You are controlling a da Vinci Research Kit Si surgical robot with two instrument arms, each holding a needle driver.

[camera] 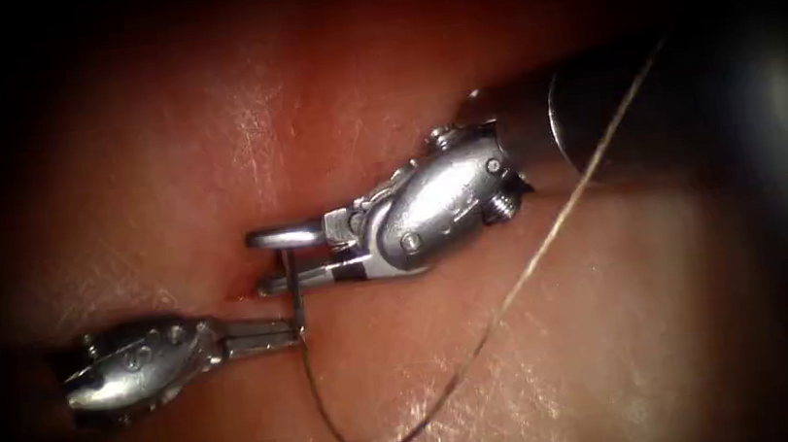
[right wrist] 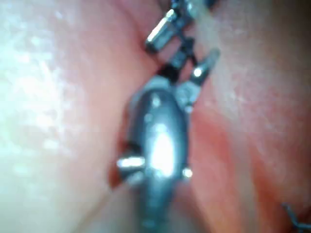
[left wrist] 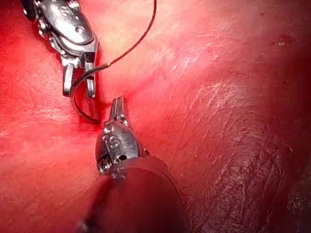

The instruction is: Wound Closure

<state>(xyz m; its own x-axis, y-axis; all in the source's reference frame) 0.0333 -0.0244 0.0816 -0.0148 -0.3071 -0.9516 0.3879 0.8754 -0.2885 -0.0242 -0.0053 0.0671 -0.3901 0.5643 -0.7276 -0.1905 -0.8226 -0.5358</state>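
In the endoscope view the left tool (camera: 295, 334) comes in from the lower left, its jaws shut on one end of the curved needle (camera: 294, 295). The needle rises from there, above the tissue (camera: 209, 133), between the open jaws of the right tool (camera: 271, 260), which straddle its mid-curve without closing on it. The thread (camera: 518, 286) leaves the needle near the left tool, loops down over the tissue and runs up past the right shaft. The left wrist view shows the needle (left wrist: 73, 94) arcing from the right tool (left wrist: 77, 90) to the left tool (left wrist: 118, 104). I cannot tell whether the needle's point touches the tissue.
The cut (camera: 240, 288) is a dark red groove just left of the right tool's jaws. The right tool's dark shaft (camera: 617, 110) crosses the upper right. A short dark bit of thread (right wrist: 294, 218) lies on the tissue in the right wrist view.
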